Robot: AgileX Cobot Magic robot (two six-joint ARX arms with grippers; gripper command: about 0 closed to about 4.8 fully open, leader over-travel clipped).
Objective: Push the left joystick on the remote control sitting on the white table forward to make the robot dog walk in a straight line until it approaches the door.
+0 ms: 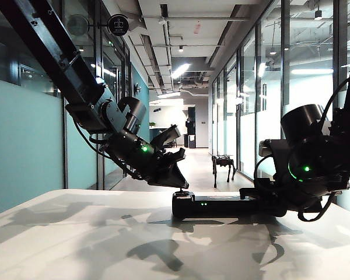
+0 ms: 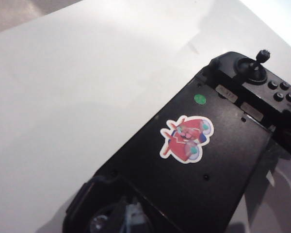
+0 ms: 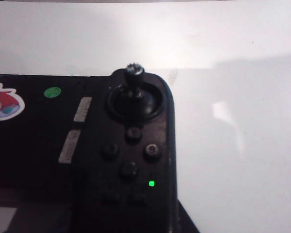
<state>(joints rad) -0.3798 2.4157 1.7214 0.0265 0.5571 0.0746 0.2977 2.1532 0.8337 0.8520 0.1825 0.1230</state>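
The black remote control [image 1: 216, 206] lies on the white table [image 1: 76, 233]; it carries a red sticker [image 2: 186, 138] and a green light [image 3: 151, 183]. My left gripper [image 1: 176, 183] is shut into a wedge, its tip down on the left joystick [image 2: 106, 222] at the controller's left end. My right gripper [image 1: 267, 201] is partly open at the controller's right end, just behind the other stick [image 3: 134, 80]. The robot dog [image 1: 223, 165] stands far down the corridor, small and dark. I cannot make out the door from here.
Glass walls [image 1: 262, 105] line both sides of the corridor beyond the table's far edge [image 1: 105, 191]. Both black arms reach in over the table, the left one [image 1: 58, 64] from the upper left.
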